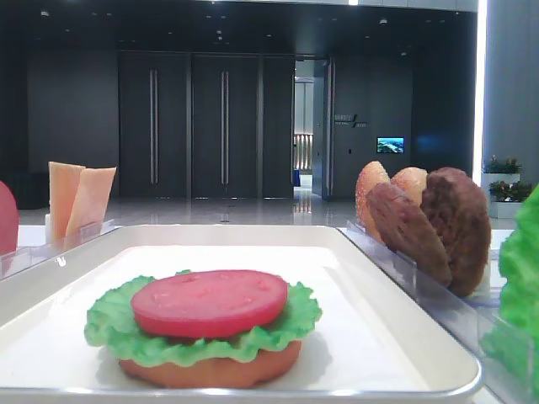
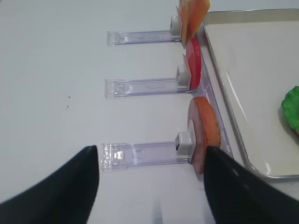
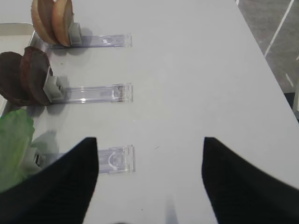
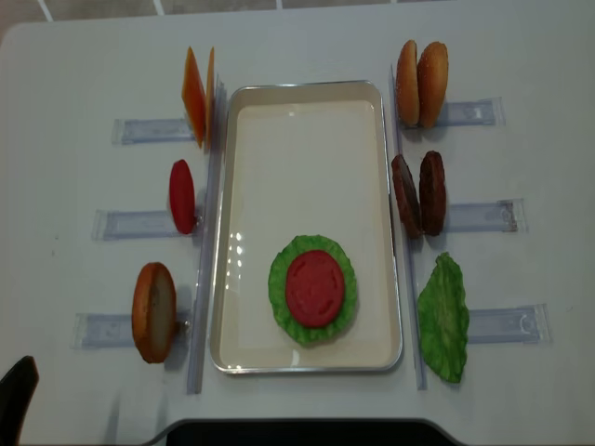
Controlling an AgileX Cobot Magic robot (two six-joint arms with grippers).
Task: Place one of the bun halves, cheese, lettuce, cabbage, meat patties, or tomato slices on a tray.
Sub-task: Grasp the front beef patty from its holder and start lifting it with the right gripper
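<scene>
Right gripper (image 3: pixel 149 177) and left gripper (image 2: pixel 152 182) both stand wide, holding nothing, above bare table (image 4: pixel 521 56). Only the overhead view shows the whole tray (image 4: pixel 307 98), a tomato slice (image 4: pixel 315 287) on lettuce (image 4: pixel 279 283) near its front rim.

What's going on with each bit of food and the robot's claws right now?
tray: holds one stack
bun base: flat, bottom of the stack
lettuce: on the base
tomato slice: on top
meat patties: upright in holder
bun halves: upright in holder
cheese: upright in holder
right gripper: open, empty
left gripper: open, empty
</scene>
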